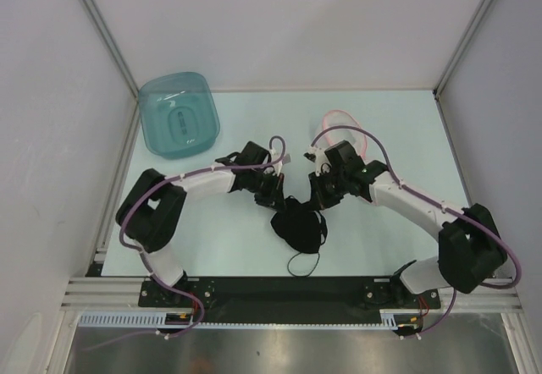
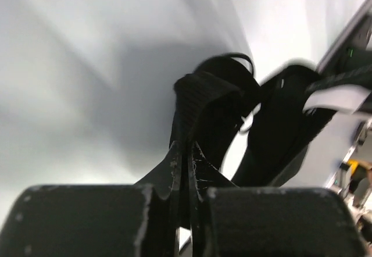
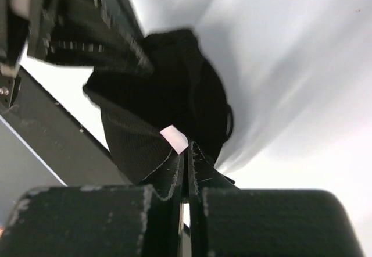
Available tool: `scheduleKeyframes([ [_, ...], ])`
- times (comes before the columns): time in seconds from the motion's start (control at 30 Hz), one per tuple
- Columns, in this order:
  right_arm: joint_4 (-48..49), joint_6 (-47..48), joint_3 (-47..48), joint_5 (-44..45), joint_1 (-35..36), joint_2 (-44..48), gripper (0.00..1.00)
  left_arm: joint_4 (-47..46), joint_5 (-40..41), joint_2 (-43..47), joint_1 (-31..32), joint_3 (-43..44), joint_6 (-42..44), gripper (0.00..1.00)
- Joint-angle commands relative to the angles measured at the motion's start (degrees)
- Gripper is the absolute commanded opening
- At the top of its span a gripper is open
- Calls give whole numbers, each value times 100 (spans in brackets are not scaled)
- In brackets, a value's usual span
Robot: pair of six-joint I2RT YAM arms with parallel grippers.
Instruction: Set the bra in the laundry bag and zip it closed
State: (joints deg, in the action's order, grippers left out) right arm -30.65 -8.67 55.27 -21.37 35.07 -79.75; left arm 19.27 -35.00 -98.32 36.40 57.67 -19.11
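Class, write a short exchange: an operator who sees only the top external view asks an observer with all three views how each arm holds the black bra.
Operator: From overhead, the grip on the bra is hidden. Left arm?
Observer: The left fingers are pinched shut on a black band of it.
Operator: Right arm?
Observer: The right fingers are shut on the fabric edge, beside a small white tag.
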Motion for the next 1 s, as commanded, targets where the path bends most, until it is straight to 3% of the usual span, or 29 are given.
scheduleKeyframes([
  [0.0, 323, 146, 353, -368, -141, -524, 0, -213, -139, -424, -318, 456, -119, 8],
  [0.13, 349, 163, 520, -430, -141, -884, 0, -213, 177, -346, -353, 456, -119, 39],
  [0.23, 367, 164, 547, -474, -141, -964, 0, -187, 510, -56, -362, 333, -101, 57],
  [0.3, 367, 155, 590, -509, -141, -973, 0, -99, 678, 189, -406, 298, -75, 63],
  [0.33, 332, 146, 608, -526, -141, -1008, 0, -38, 801, 286, -467, 280, -75, 75],
  [0.43, 280, 85, 705, -614, -141, -1095, 0, 147, 1082, 735, -599, 289, -14, 85],
  [0.57, 139, 93, 854, -562, -149, -1253, 0, -37, 1163, 1035, -766, 175, -48, 90],
  [0.73, -133, 67, 1337, -570, -220, -1622, 0, -903, 1207, 1174, -819, -404, -698, 82],
  [0.97, -266, -144, 1759, -825, -483, -2167, 0, -1083, 1839, 1754, -819, -1082, -866, 85],
])
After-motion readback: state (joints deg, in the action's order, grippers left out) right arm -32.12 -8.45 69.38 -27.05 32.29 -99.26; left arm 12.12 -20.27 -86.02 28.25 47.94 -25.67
